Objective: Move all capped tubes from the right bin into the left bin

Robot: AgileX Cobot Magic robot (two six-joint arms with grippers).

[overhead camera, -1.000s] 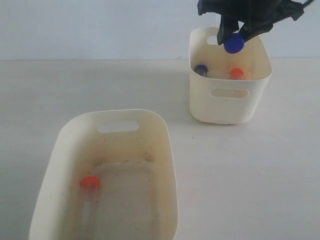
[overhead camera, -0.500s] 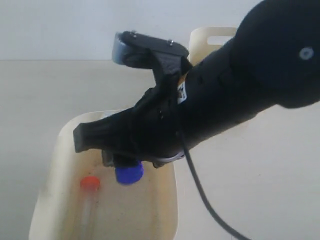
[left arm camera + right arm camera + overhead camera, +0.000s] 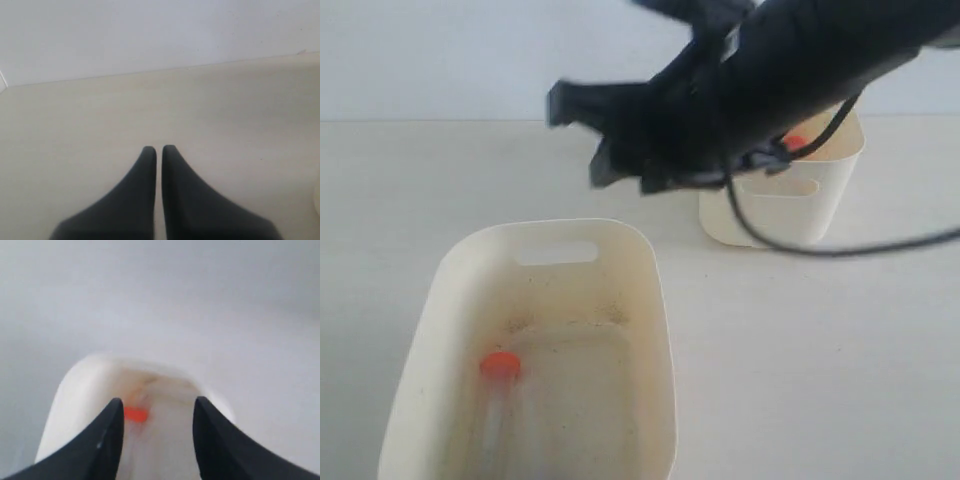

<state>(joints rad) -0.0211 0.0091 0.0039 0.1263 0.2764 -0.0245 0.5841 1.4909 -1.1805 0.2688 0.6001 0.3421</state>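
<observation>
The left bin [image 3: 650, 300], a large cream tub with a speckled floor, stands at the front left. A capped tube with an orange cap [image 3: 500, 365] lies in it. My right gripper [image 3: 615, 178], blurred by motion, hangs above and behind that bin. In the right wrist view this gripper [image 3: 158, 401] is open and empty, with the orange cap [image 3: 136, 414] showing in the tub below it. The arm covers most of the right bin [image 3: 780, 215]; another orange cap [image 3: 795, 142] peeks out inside it. My left gripper [image 3: 159, 148] is shut on nothing over bare tabletop.
A pale tabletop [image 3: 820, 350] spreads around both bins, with a light wall behind. The right arm's black cable [image 3: 840, 250] loops down in front of the right bin.
My right gripper carried a blue-capped tube from the right bin down into the left bin. It has since risen and swung back, jaws empty. The blue cap no longer shows.
</observation>
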